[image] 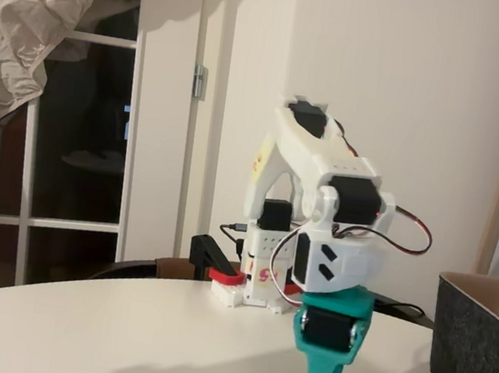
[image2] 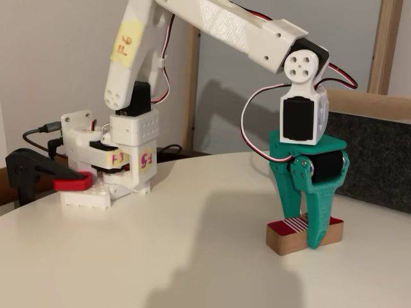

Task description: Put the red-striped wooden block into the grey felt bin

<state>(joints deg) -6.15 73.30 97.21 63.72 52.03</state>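
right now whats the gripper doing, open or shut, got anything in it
Gripper: fingers down around the red-striped wooden block, which sits on the table; whether they are clamped on it cannot be told.

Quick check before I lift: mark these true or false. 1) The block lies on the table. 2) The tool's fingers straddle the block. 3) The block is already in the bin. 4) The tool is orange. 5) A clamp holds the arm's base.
1) True: the red-striped wooden block lies flat on the white table.
2) True: the tool reaches down with a finger on either side of it.
3) False: the grey felt bin stands behind it, apart.
4) False: the tool is teal green.
5) True: a black clamp with red pads grips the base.
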